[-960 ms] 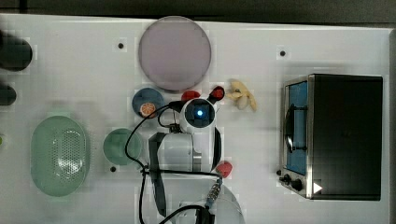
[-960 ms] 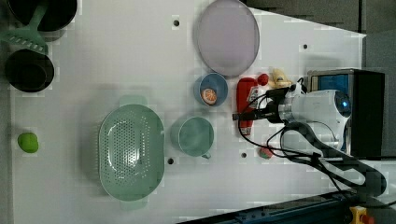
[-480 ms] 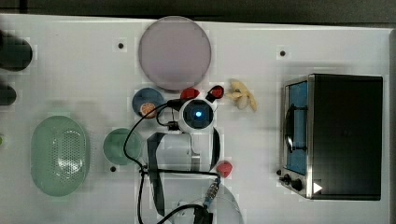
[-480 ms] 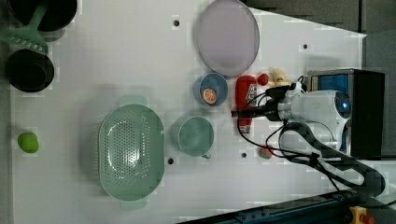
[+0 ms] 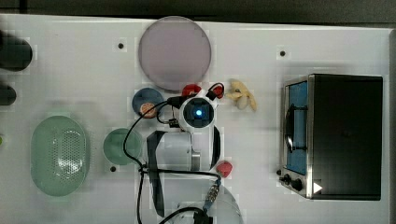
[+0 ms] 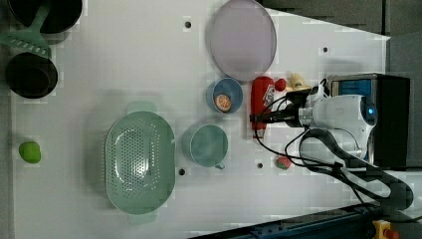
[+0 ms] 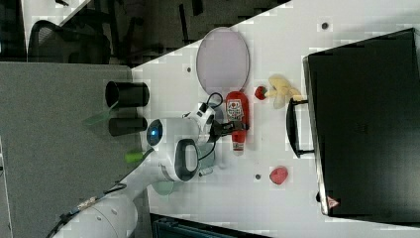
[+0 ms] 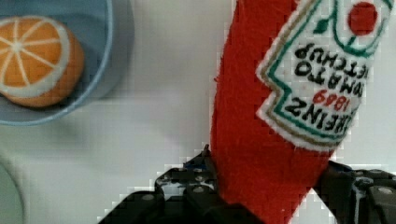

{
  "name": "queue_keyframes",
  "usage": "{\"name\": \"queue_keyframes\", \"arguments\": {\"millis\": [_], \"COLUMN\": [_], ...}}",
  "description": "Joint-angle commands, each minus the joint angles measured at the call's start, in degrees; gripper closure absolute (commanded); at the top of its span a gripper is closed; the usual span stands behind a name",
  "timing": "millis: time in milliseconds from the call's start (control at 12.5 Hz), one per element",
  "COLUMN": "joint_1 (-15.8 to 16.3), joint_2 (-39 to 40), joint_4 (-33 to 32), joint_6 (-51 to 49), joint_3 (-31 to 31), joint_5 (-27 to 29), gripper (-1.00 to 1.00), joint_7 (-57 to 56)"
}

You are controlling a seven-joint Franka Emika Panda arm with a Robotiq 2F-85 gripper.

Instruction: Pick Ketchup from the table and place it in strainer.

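The ketchup (image 8: 261, 140) is a red bottle with a white label. It lies flat on the white table (image 6: 124, 59), between the blue bowl (image 6: 225, 94) and a small dark-red ball (image 6: 280, 84) in the left view. In the wrist view the gripper (image 8: 271, 205) has a black finger pressed against each side of the bottle, so it is clamped on the ketchup, which sits on the table. In the right view the gripper (image 7: 229, 128) meets the bottle (image 7: 238, 119) at mid-length.

The blue bowl holds an orange slice (image 8: 35, 63). Just past the ball lies a pale yellow banana piece (image 5: 242, 95). A large lilac plate (image 5: 174, 52) lies close beside the ketchup's top (image 5: 190, 89) in the top view. A green cup (image 6: 208, 145) stands next to the bowl. Beyond the cup sits the strainer (image 6: 139, 164), a pale green oval basket with a dotted bottom, well apart from the ketchup. A red strawberry (image 5: 224, 168) lies near the arm's base. A black oven (image 5: 341, 135) stands at the top view's right. Two black cups (image 6: 31, 74) stand at the left view's far left, with a green ball (image 6: 30, 152) near that edge.
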Motion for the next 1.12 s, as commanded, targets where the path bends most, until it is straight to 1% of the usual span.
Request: {"name": "queue_keyframes", "arguments": {"millis": [80, 480, 720, 880, 1120], "joint_1": [0.8, 1.1, 1.4, 2.1, 3.2], "joint_2": [-8.0, -22.4, -29.0, -31.3, -31.2], "joint_4": [1.3, 4.6, 7.4, 8.6, 9.8], "joint_6": [-5.6, -22.6, -33.8, -39.2, -39.9], "joint_3": [0.4, 3.6, 6.4, 9.6, 16.4], "joint_5": [-0.3, -0.2, -0.1, 0.1, 1.6], "gripper": [-0.23, -0.23, -0.23, -0.23, -0.23], "joint_7": [0.6, 2.9, 9.0, 15.9, 27.0]}}
